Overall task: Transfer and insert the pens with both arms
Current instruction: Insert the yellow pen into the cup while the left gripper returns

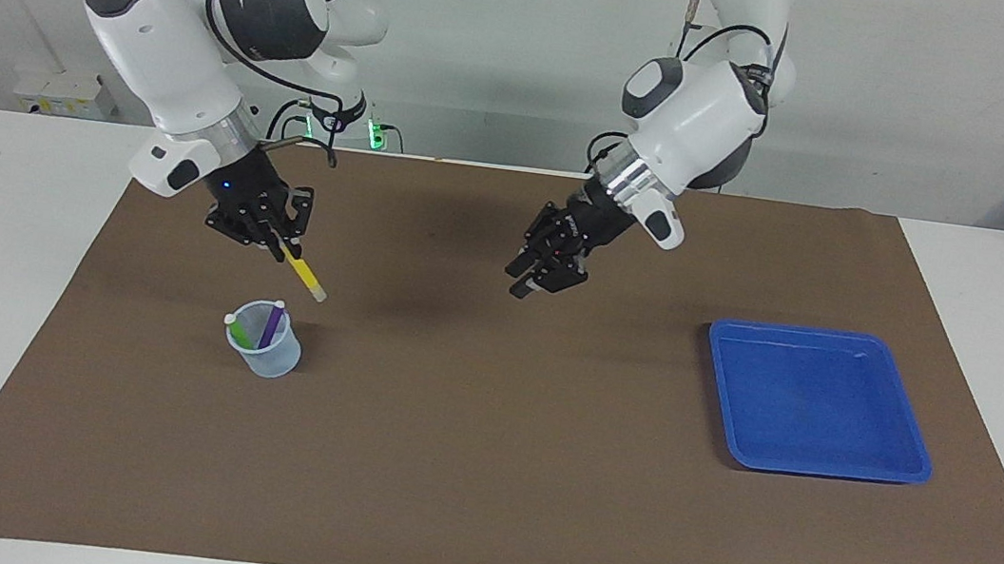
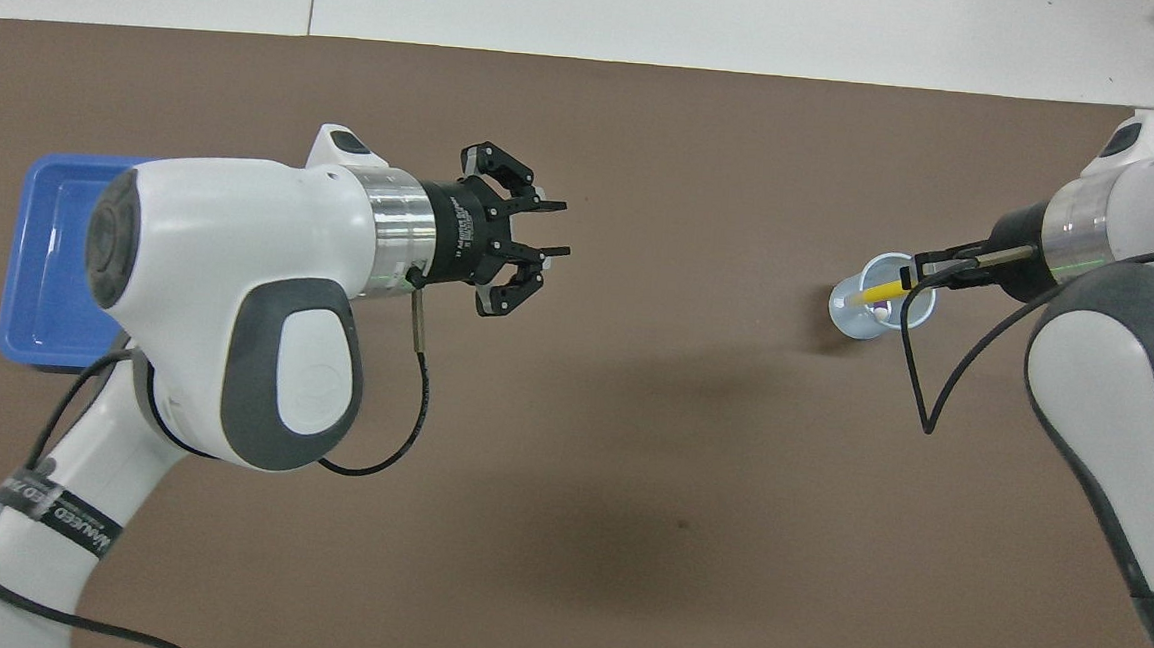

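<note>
My right jaws [image 1: 279, 242] are clamping the slim yellow marker pen [image 1: 305, 275], tilting it down over the clear plastic cup [image 1: 263, 353] for insertion; my left jaws [image 1: 538, 274] are hanging apart, empty.

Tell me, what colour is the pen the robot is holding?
Yellow pen, with a whitish tip; the facing view shows it best.

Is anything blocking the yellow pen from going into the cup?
Nothing visible does. The right gripper holds the yellow pen in the air just above the cup, whose open top already holds the green pen and purple pen.
</note>
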